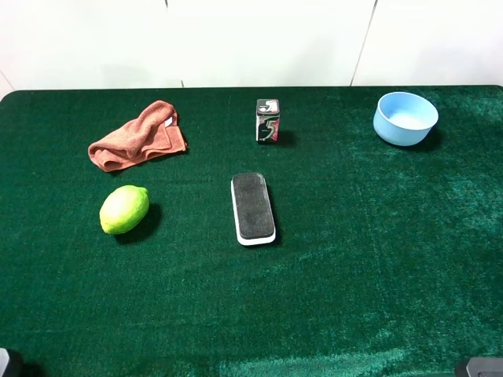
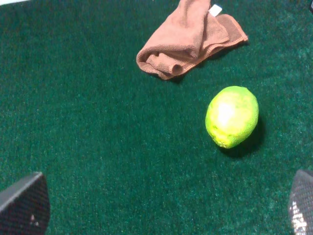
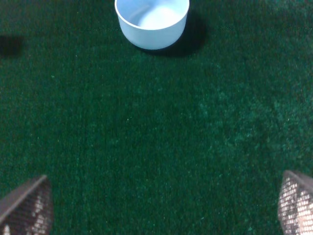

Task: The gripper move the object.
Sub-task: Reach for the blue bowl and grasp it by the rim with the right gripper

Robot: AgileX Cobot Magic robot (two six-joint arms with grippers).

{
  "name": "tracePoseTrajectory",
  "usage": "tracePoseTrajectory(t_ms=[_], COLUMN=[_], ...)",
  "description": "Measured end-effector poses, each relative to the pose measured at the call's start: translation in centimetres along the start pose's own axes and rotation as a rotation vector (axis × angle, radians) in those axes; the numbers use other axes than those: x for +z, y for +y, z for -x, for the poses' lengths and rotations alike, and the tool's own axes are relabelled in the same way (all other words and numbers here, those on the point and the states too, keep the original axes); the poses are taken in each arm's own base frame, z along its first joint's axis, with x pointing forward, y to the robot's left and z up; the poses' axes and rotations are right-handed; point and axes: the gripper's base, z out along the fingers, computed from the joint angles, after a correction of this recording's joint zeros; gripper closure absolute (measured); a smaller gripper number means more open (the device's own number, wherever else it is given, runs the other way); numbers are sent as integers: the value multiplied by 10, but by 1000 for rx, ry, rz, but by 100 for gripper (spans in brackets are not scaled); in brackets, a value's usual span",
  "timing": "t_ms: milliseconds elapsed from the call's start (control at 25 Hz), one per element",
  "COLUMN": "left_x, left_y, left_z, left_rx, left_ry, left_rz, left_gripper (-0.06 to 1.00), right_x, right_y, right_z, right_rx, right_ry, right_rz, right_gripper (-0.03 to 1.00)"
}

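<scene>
- The light blue bowl (image 1: 405,118) sat upright at the far right corner of the green table cover (image 1: 377,236), well apart from everything else and empty as far as I could see.
- From the right wrist view the bowl (image 3: 152,22) lay straight ahead of the right gripper (image 3: 159,210), with plain bare cloth between them.
- That gripper was spread wide and held nothing. Only the tips of its two fingers (image 3: 24,205) showed, at opposite edges.
- The left gripper (image 2: 161,205) was just as wide and empty, looking at the lime (image 2: 232,116) and the rumpled orange cloth (image 2: 188,41), nowhere near the bowl.
- I judged the bowl light, stiff and smooth, probably thin plastic. It would likely slide or tip if nudged low on its curved wall.
- The rim looked the best hold, one finger inside and one outside on the near edge. Spanning the whole bowl seemed less sure.
- Its far rim was cut off in the right wrist view, and its base was hidden from every angle.
- Both arms were almost wholly out of the high view, with only dark corners at the near edge.
- The print on the small upright pack (image 1: 267,120) behind the eraser (image 1: 253,208) was too small to read.
</scene>
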Motion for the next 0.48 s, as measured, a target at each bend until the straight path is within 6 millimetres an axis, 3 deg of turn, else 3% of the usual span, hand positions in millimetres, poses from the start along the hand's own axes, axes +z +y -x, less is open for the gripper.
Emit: tracePoseTrajectory(t_ms=[280, 480], left_x=[0, 0], left_y=[0, 0], left_z=[0, 0], left_rx=[0, 0], left_ry=[0, 0], left_rz=[0, 0], left_gripper=[-5, -5], right_x=[12, 32], right_y=[0, -1], right_z=[48, 78], right_rx=[-1, 1], right_ry=[76, 152], right_rz=[11, 15], right_gripper=[28, 28])
